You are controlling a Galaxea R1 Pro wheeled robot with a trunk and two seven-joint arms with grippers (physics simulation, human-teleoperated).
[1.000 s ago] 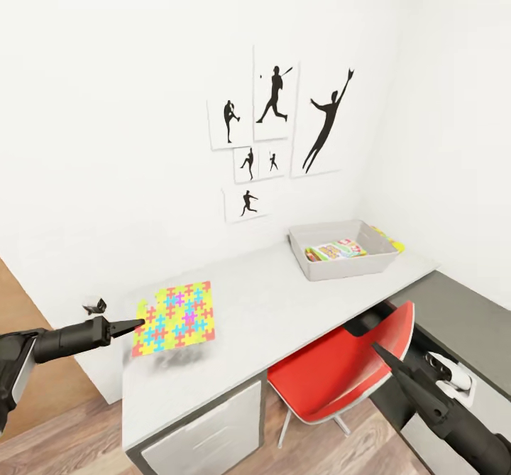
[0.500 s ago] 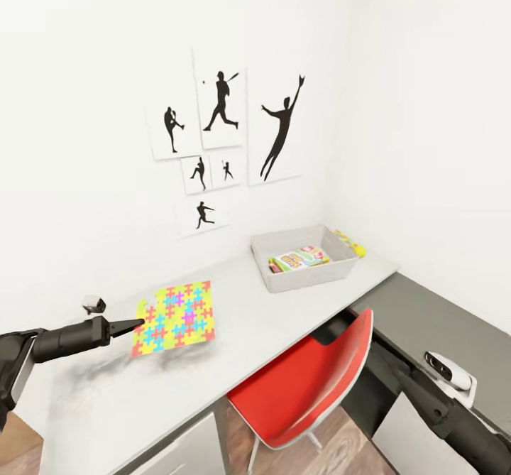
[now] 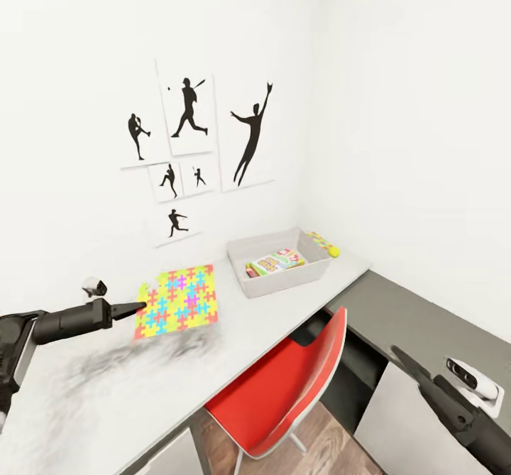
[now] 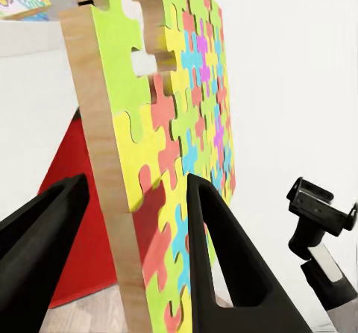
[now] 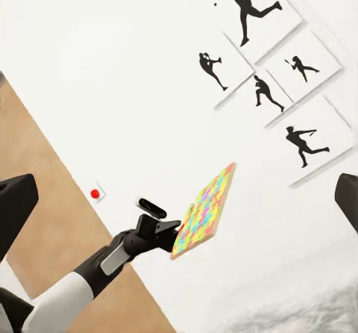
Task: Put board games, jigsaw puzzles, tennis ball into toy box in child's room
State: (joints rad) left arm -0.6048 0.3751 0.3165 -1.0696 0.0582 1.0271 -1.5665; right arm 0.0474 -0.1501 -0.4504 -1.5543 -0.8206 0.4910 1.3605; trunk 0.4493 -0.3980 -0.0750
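Observation:
My left gripper (image 3: pixel 140 309) is shut on the edge of a jigsaw puzzle (image 3: pixel 177 299), a multicoloured slab held tilted just above the table (image 3: pixel 270 322). In the left wrist view the puzzle (image 4: pixel 175 124) stands on edge between the two black fingers (image 4: pixel 224 266). The grey toy box (image 3: pixel 250 250) sits further along the table with a board game (image 3: pixel 277 261) lying inside. Behind the box lie a second jigsaw puzzle (image 3: pixel 316 240) and the tennis ball (image 3: pixel 333 252). My right gripper (image 3: pixel 399 353) hangs low at the right, open and empty, its fingers (image 5: pixel 15 206) spread wide.
A red chair (image 3: pixel 284 390) is pushed under the table's front edge, between my arms. A lower dark-grey-topped cabinet (image 3: pixel 404 312) runs along the right wall. Black sports prints (image 3: pixel 188 109) hang above the table. Wood floor (image 3: pixel 333 432) shows below the chair.
The whole view has shifted left, so the camera has moved: the toy box now sits nearer the picture's middle and the prints further left. The puzzle stays in my left gripper.

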